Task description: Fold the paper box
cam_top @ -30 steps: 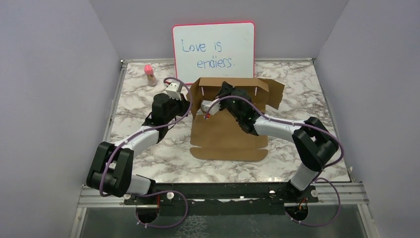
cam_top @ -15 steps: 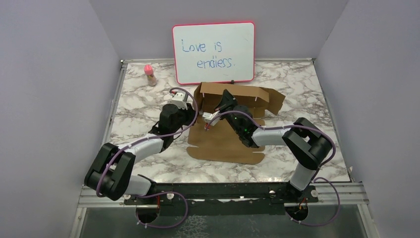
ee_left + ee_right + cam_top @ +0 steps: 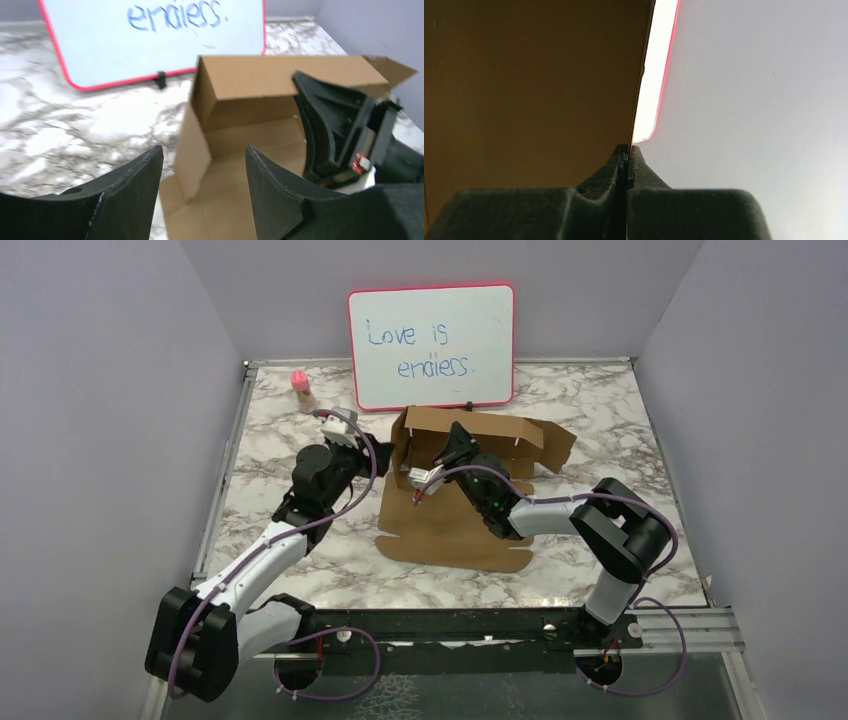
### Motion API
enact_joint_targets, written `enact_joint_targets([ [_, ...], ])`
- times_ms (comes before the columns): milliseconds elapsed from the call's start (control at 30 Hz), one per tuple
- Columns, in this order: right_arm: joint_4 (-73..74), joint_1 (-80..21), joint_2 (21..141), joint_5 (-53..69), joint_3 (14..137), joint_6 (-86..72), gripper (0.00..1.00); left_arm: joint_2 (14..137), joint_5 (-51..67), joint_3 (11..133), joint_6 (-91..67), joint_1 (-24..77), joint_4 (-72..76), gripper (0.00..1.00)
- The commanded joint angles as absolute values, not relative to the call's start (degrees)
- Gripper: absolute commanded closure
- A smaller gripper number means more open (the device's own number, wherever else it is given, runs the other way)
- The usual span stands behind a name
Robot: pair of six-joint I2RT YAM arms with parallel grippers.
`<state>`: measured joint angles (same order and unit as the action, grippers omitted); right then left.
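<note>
Whiteboard [image 3: 431,345]: red-framed, upright, ahead of the left gripper [image 3: 203,150]; blue handwriting reads "Love is endless."
Bottle [image 3: 303,390]: small, pink-capped, standing left of and beyond that gripper, apart from it.
Table [image 3: 620,420]: grey-veined marble.

The paper box [image 3: 455,530] is plain brown, unprinted cardboard, only partly folded. It sits just in front of the whiteboard [image 3: 431,345]. Its wide base panel lies flat, with the notched edge on the side away from the whiteboard. The back wall and left side wall stand upright and meet at a corner. The right-hand flap splays outward at a tilt.
</note>
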<state>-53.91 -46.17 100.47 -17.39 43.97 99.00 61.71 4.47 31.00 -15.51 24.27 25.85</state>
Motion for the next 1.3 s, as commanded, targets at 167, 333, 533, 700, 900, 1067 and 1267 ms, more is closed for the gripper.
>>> enact_joint_targets([
  [167, -47.64, -46.89, 97.68, -19.03, 43.99, 96.86, 0.96, 60.83, 10.81, 36.56, -13.31, 11.16, 21.20, 0.37],
  [333, -45.14, -46.93, 97.71, -18.77, 45.07, 95.47, 0.96, 68.60, 14.10, 37.10, -11.27, 8.61, 24.02, 0.35],
  [533, -44.45, -47.01, 98.27, -18.59, 45.13, 95.19, 0.96, 79.29, 17.80, 39.27, -10.39, 7.83, 28.71, 0.32],
  [700, -43.53, -47.24, 97.94, -18.70, 45.50, 94.69, 0.97, 85.63, 25.01, 41.57, -8.78, 7.95, 30.47, 0.32],
  [900, -41.50, -47.43, 98.32, -18.02, 46.65, 93.16, 0.97, 89.41, 30.46, 42.52, -6.45, 10.02, 32.98, 0.31],
  [1067, -40.75, -47.59, 98.28, -17.71, 47.25, 92.89, 0.97, 90.68, 30.99, 42.06, -5.73, 12.45, 35.77, 0.30],
  [1267, -37.53, -47.59, 97.10, -17.75, 47.88, 91.30, 0.98, 92.46, 32.50, 42.40, -5.55, 13.75, 37.58, 0.29],
])
